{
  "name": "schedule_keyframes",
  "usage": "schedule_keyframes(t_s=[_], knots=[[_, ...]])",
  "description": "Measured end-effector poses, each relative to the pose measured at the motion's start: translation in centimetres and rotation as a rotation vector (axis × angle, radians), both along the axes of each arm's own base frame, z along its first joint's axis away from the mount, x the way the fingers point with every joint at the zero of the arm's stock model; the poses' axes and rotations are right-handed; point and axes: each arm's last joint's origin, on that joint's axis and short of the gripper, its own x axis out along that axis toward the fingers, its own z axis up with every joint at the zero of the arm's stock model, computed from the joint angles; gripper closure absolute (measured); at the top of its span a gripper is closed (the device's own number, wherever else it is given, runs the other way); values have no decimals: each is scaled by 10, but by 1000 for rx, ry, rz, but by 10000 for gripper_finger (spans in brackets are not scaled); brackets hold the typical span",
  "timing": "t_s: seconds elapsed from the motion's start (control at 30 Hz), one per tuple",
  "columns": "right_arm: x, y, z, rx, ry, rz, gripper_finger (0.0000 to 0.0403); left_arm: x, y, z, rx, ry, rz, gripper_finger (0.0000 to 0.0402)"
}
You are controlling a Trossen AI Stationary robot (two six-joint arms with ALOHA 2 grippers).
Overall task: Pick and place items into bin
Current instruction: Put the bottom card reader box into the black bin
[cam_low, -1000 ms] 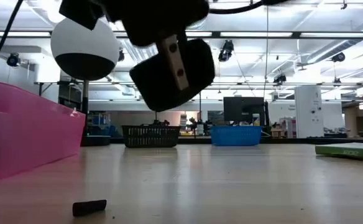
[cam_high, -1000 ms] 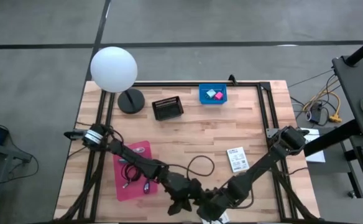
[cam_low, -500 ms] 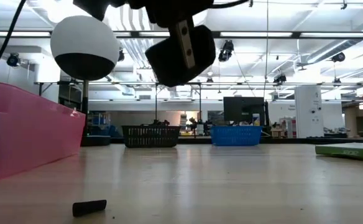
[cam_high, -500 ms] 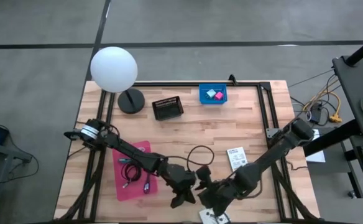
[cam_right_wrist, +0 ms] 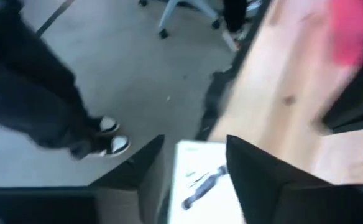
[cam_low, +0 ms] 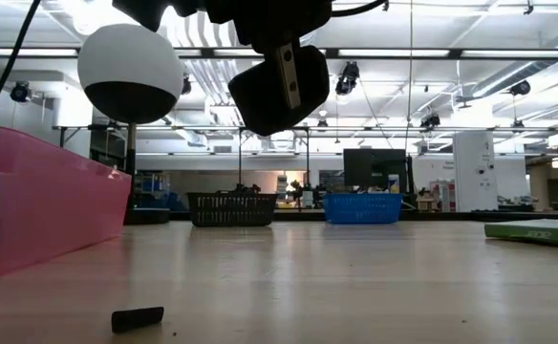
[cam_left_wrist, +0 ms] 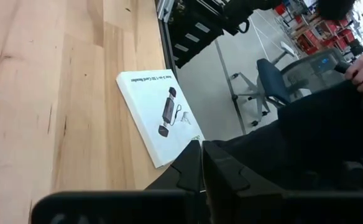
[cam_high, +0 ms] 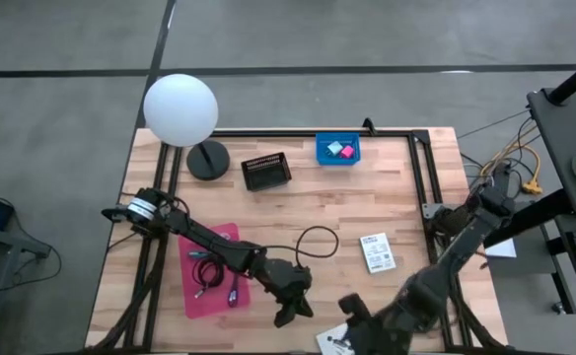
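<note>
White packet (cam_high: 335, 341) lies at the high view's bottom centre; the right gripper (cam_high: 352, 314), pulled back from mid-table, hovers above. Its wrist view shows fingers spread astride it (cam_right_wrist: 197, 177). Left gripper (cam_high: 290, 314), pressed shut, waits bottom-centre.

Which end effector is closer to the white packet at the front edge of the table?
The right end effector: it hangs directly over the white packet, fingers apart around it. The left end effector sits shut just beside the packet, toward the pink tray.
</note>
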Motion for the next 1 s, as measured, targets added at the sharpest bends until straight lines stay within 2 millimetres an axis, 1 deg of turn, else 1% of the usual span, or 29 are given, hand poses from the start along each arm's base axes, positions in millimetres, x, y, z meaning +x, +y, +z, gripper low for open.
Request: schedule_keyframes(t_s=[0.17,0.3,0.37,0.43,0.57,0.73,0.83,1.0], knots=[[-8,24,-25,-18,67,27,179,0,1,-1,4,8,2,401],[-5,40,-64,-101,126,45,120,-1,3,-6,24,58,5,401],[-2,44,-83,-146,150,32,99,-2,4,-8,33,79,7,401],[1,47,-98,-162,182,-2,88,-3,5,-10,41,98,7,402],[4,50,-118,-181,225,-32,84,-4,5,-11,48,116,7,402],[2,55,-132,-208,240,-21,97,-4,5,-11,48,116,6,402],[1,57,-141,-268,216,-5,106,-4,5,-11,48,116,6,402],[2,57,-152,-353,173,19,117,-4,5,-12,50,120,6,402]])
